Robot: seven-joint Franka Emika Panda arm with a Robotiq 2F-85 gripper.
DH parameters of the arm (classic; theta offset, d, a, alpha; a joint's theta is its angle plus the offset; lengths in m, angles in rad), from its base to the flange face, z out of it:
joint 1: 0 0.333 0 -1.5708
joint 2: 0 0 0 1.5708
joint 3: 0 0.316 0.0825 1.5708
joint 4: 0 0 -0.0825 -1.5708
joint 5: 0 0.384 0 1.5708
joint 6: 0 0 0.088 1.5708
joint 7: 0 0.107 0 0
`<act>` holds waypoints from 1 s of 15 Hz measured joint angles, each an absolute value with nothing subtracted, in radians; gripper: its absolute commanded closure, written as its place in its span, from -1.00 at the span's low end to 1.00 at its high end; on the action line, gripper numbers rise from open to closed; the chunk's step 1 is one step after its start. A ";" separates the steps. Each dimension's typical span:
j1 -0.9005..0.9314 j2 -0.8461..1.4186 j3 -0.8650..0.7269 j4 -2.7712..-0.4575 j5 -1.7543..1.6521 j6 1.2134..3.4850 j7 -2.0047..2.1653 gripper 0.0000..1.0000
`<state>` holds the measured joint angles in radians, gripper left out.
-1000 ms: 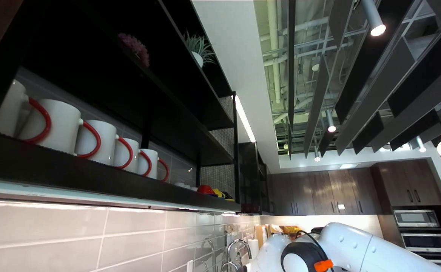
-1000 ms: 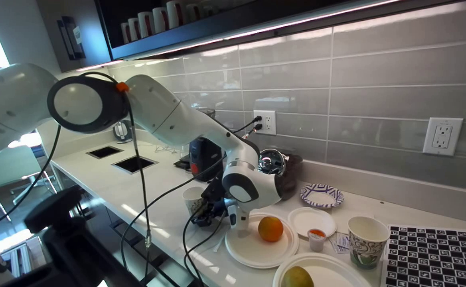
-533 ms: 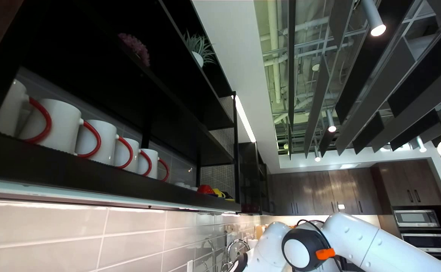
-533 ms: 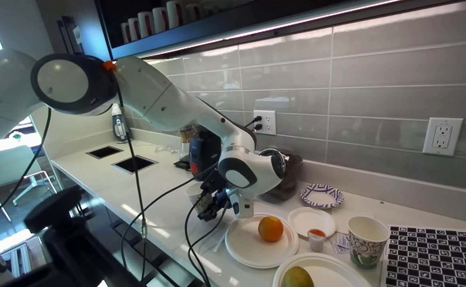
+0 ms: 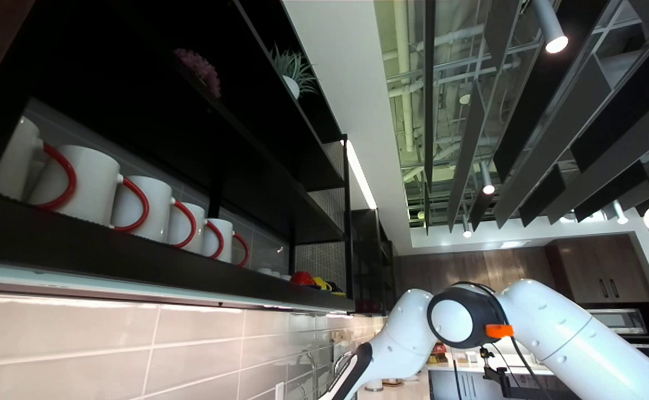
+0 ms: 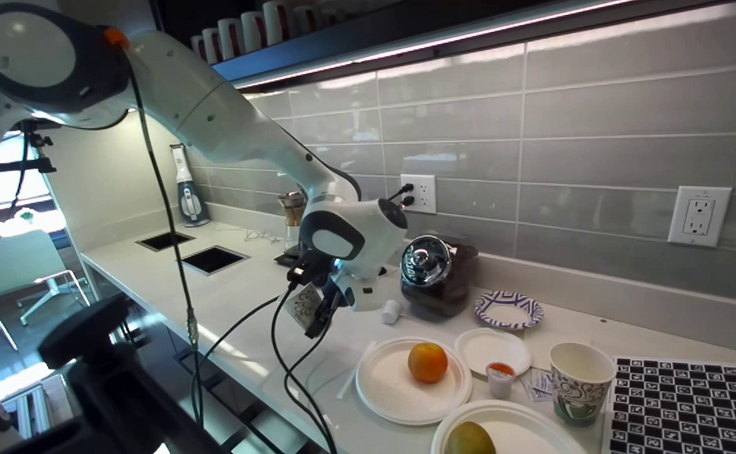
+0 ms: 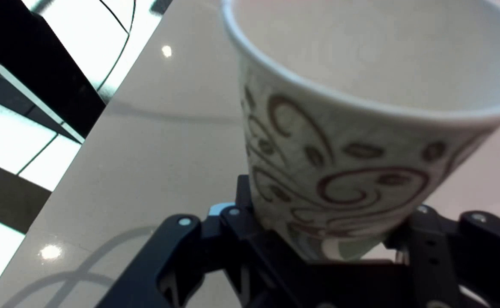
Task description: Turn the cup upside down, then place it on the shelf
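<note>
Tilting the paper cup (image 7: 357,158) its jaws pinch, the gripper (image 6: 315,308) swung upward in an exterior view, likely beginning the flip needed before the 12-o'clock shelf (image 6: 343,45).

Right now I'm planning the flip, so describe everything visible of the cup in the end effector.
The cup looks like paper: pale inside, brownish and reddish swirls outside, a greenish patch low down. It tapers from a rounded rim to a narrower base. The end effector grips its lower wall, holding it tilted above the counter. Its inner bottom is hidden.
</note>
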<state>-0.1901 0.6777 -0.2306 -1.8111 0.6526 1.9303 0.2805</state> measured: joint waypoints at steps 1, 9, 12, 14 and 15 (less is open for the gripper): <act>-0.179 0.636 -0.231 -1.859 0.644 1.985 0.279 0.20; -0.132 0.262 -0.204 -2.264 0.634 2.489 0.197 0.20; -0.134 0.171 -0.189 -2.347 0.635 2.563 0.182 -0.30; -0.137 0.188 -0.187 -2.338 0.635 2.563 0.182 -0.30; -0.138 0.195 -0.187 -2.335 0.635 2.563 0.182 -0.30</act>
